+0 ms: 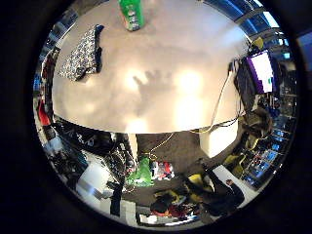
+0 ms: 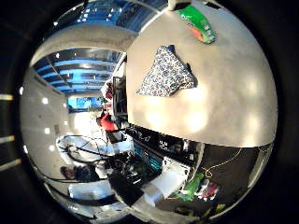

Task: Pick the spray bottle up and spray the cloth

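Pale grey tabletop (image 1: 161, 63) sits well below my palm cams. Crumpled black-and-white patterned cloth (image 2: 166, 72) lies on it, with the green plastic spray bottle (image 2: 198, 23) apart from it at the far edge. Can't tell whether my hand's spread or curled, honestly.

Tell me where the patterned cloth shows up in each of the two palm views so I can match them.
Little finger side palm view: the cloth lies on the white table, near its edge.
Thumb side palm view: it lies on the same table, nearer the picture's middle.
Shared landmark: the green spray bottle, on the table apart from the cloth.
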{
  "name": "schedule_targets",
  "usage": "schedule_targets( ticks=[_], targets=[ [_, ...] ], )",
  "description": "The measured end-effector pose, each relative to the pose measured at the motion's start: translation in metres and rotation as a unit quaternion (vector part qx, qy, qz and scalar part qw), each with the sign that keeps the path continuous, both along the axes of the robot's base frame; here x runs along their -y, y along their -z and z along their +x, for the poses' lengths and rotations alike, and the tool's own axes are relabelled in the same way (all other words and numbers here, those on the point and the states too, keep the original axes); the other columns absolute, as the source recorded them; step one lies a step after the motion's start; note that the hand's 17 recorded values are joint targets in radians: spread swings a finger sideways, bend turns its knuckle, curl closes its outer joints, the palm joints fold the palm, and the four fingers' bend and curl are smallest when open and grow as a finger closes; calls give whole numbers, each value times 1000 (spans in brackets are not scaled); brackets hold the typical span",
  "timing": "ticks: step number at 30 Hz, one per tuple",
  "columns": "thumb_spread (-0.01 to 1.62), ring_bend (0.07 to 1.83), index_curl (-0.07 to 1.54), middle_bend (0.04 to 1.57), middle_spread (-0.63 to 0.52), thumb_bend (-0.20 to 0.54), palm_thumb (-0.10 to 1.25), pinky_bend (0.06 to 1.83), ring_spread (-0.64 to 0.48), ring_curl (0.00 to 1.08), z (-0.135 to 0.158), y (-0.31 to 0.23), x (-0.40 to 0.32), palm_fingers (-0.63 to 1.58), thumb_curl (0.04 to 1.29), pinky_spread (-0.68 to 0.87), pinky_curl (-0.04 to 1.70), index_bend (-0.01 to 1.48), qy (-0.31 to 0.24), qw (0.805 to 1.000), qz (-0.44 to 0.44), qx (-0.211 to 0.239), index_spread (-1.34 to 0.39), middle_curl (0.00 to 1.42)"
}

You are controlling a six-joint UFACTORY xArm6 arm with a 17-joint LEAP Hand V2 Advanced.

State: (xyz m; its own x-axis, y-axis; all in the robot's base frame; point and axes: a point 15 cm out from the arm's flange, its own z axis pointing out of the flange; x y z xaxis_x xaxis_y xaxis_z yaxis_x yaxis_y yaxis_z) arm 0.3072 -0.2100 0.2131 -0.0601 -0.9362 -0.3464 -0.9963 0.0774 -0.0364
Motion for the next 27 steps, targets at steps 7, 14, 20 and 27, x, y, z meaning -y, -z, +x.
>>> schedule_targets(
  ticks=[7,14,20,27],
  targets=[
    [983,197,224,164,74,-27,204,344,160,232,-20,4,27,-70,274,366,334,150,48,999,10,2,-395,215],
    [992,227,221,177,82,-22,255,357,158,253,-4,9,41,-46,278,370,336,143,116,988,82,67,-361,236],
    [989,241,216,176,92,-25,280,378,158,263,15,13,56,-54,279,364,338,138,167,971,129,109,-306,251],
    [971,284,174,159,134,-28,315,533,192,277,43,9,45,-85,282,426,366,102,208,936,231,168,-271,246]
  ],
)
